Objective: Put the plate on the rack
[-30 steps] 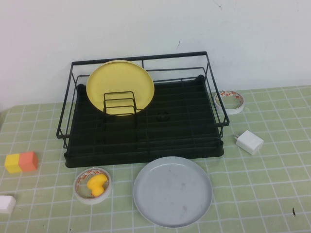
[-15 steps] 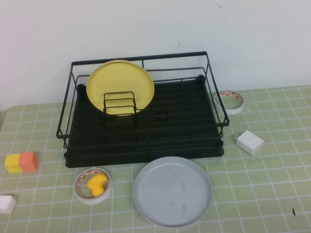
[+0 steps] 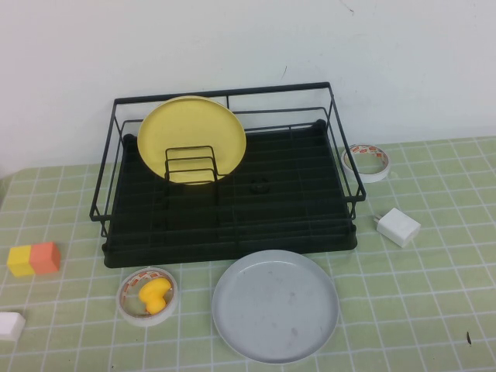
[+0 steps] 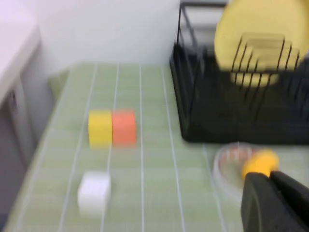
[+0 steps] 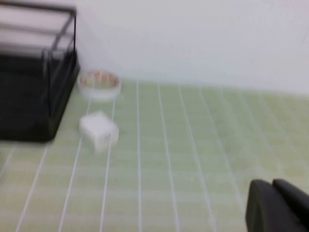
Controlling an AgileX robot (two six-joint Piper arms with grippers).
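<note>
The light-grey plate (image 3: pixel 275 305) lies flat on the green checked table, just in front of the black wire rack (image 3: pixel 232 249). A yellow plate (image 3: pixel 191 128) stands upright in the rack's dividers at its left; it also shows in the left wrist view (image 4: pixel 260 29). Neither arm shows in the high view. My left gripper (image 4: pixel 270 178) is shut and empty, high over the table's left side near a tape roll. My right gripper (image 5: pixel 272 184) is shut and empty, over the table's right side. The grey plate is out of both wrist views.
A tape roll (image 3: pixel 147 296) holding a yellow toy sits left of the plate. Yellow and orange blocks (image 3: pixel 34 259) and a white block (image 3: pixel 11 325) lie at the far left. A second tape roll (image 3: pixel 366 161) and a white charger (image 3: pixel 397 226) lie right of the rack.
</note>
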